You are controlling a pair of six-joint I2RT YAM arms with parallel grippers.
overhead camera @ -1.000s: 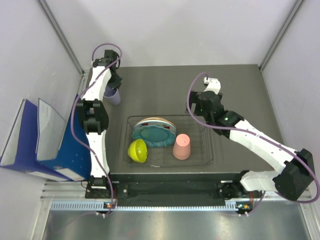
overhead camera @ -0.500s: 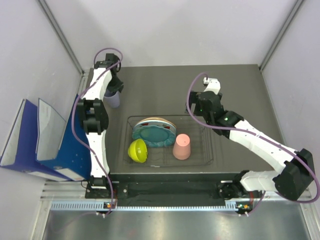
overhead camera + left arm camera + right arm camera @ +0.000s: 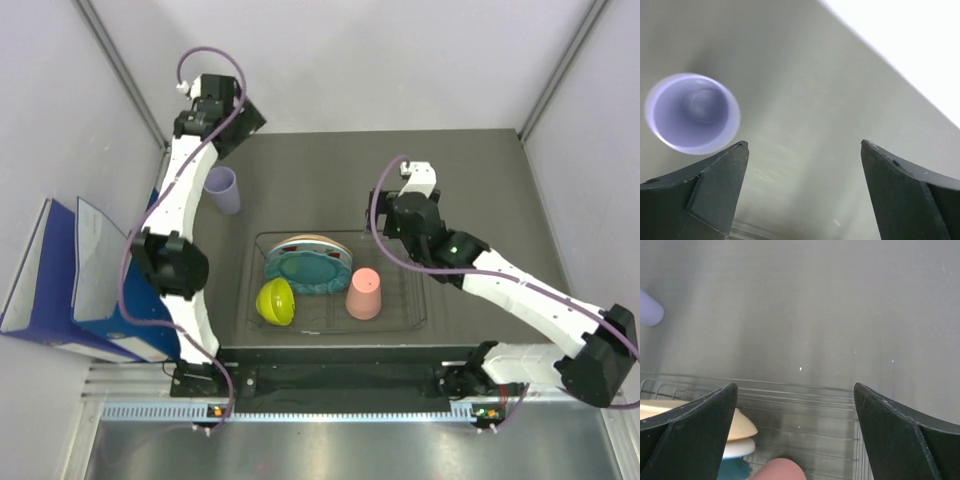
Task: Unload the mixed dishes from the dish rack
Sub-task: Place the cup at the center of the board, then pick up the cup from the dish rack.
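Note:
The lavender cup stands upright on the table at the far left, mouth up. My left gripper hangs open above and beyond it, holding nothing. The dish rack holds a teal scalloped plate, a white plate and a peach plate on edge. A yellow-green bowl and an upturned salmon-pink cup are in it too. My right gripper is open and empty over the rack's far right edge.
Blue binders lie off the table's left side. Grey enclosure walls close in the back, left and right. Bare dark tabletop stretches behind the rack.
My left gripper has opened, let go of the lavender cup and drawn up and back toward the far left corner. The cup stays standing. The right arm has shifted slightly.

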